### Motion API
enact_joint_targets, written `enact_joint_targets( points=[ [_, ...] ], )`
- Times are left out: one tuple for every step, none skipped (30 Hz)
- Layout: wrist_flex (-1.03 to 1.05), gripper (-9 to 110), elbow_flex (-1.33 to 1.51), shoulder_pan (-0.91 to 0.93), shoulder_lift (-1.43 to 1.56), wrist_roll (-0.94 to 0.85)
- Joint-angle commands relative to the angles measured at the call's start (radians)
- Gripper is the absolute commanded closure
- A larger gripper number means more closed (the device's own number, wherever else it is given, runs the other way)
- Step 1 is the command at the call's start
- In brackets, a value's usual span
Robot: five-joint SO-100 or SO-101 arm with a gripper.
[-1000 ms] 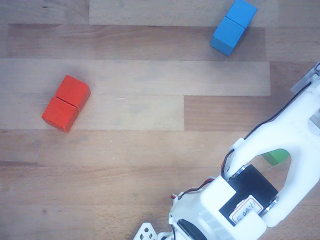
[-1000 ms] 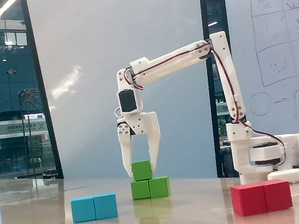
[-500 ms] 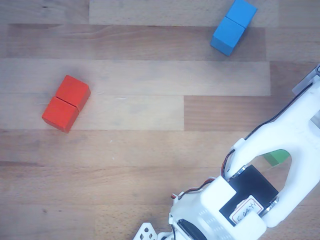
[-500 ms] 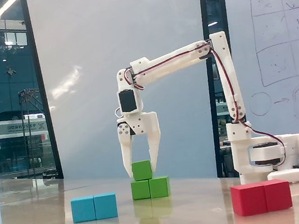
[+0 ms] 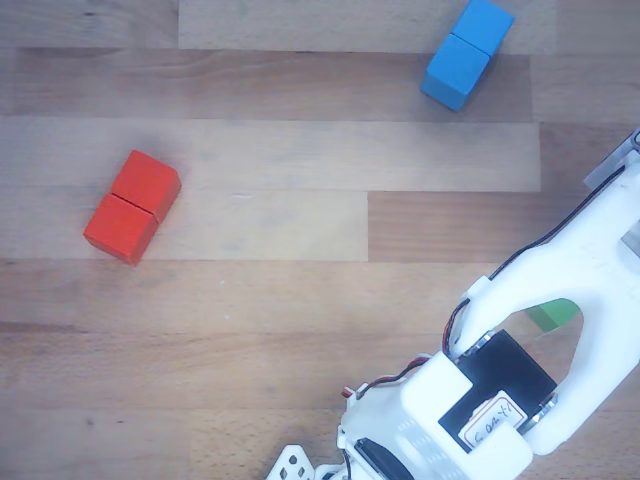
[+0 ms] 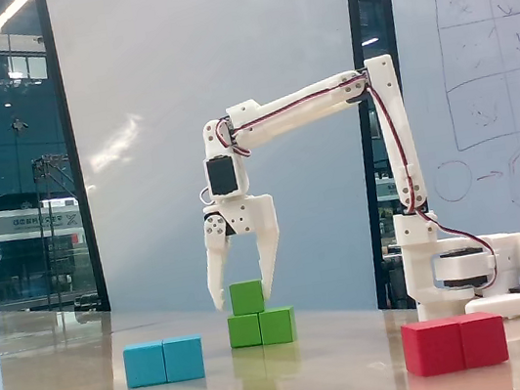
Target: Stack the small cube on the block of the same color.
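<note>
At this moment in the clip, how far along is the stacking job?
Stacking looks done: in the fixed view the small cube sits on the left half of the green block. The gripper is open, fingers either side of the cube, apparently not clamping. Left: lift clear. The red block and blue block lie apart.

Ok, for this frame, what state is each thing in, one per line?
small cube: resting on the green block, between the open fingers.
green block: flat on the table, carrying the cube.
hand: open, straddling the cube.
blue block: flat, bare.
red block: flat, bare.
</note>
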Motion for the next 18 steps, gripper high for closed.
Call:
enact_joint_targets(
  points=[
    [0.014, 71, -0.020, 0.002, 0.018, -0.009],
    [0.014, 70, -0.017, 0.002, 0.018, -0.009],
    [0.014, 70, -0.014, 0.002, 0.018, -0.009],
    [0.015, 69, -0.012, 0.002, 0.018, -0.009],
    [0.015, 68, -0.011, 0.002, 0.018, -0.009],
    [0.015, 68, -0.011, 0.002, 0.020, -0.009],
    [0.015, 68, -0.011, 0.002, 0.021, -0.009],
    [0.015, 68, -0.011, 0.002, 0.026, -0.009],
    [0.015, 68, -0.011, 0.000, 0.031, -0.009],
    [0.015, 68, -0.011, -0.006, 0.035, -0.009],
    [0.015, 68, -0.012, -0.021, 0.037, -0.009],
    [0.015, 68, -0.012, -0.043, 0.038, -0.009],
    [0.015, 68, -0.015, -0.067, 0.040, -0.008],
    [0.015, 68, -0.021, -0.092, 0.040, -0.006],
    [0.015, 68, -0.023, -0.120, 0.041, -0.002],
    [0.015, 68, -0.023, -0.149, 0.049, 0.005],
    [0.015, 68, -0.023, -0.176, 0.063, 0.006],
    [0.015, 68, -0.023, -0.206, 0.074, 0.006]
  ],
)
